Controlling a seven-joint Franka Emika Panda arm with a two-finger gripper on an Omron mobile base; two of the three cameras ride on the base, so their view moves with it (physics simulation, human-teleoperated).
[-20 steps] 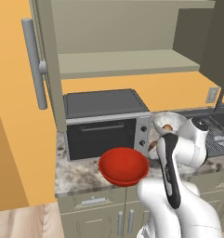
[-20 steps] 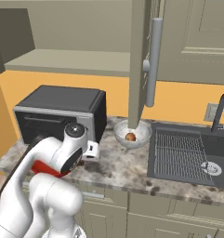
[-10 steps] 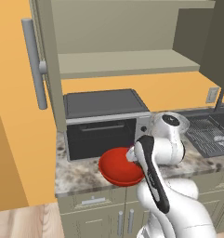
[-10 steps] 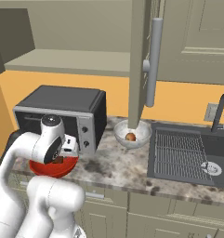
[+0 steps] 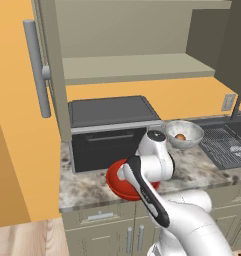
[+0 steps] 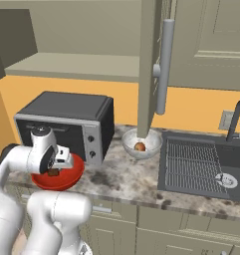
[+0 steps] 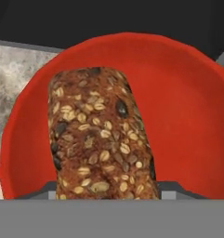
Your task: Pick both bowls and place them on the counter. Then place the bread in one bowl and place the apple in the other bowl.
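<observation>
While the bread (image 7: 102, 139) is held between the fingers of the end effector (image 6: 56, 169), it hangs directly over the hollow of the red bowl (image 7: 187, 135), whose rim surrounds it on all sides in the hand view. The end effector is clenched on the bread, its jaws standing about the loaf's width apart, so the piece has not yet been let go. The loaf is judged light and fairly stiff, with a rough seeded crust that should resist slipping; too hard a squeeze could crumble or dent it. The grasp is taken across the short width, which suits a block of this shape. Its long axis runs roughly level, across the line of the fingers, so the far end points toward the toaster oven.

Beneath the end effector the red bowl rests on the counter (image 5: 87, 187), just in front of the dark toaster oven (image 5: 109, 130). Well apart to the end effector's right, the marbled bowl (image 6: 142, 144) stands on the counter with the apple (image 6: 140, 146) already in it, close beside the sink (image 6: 201, 164). Only the release of the bread appears to remain.
</observation>
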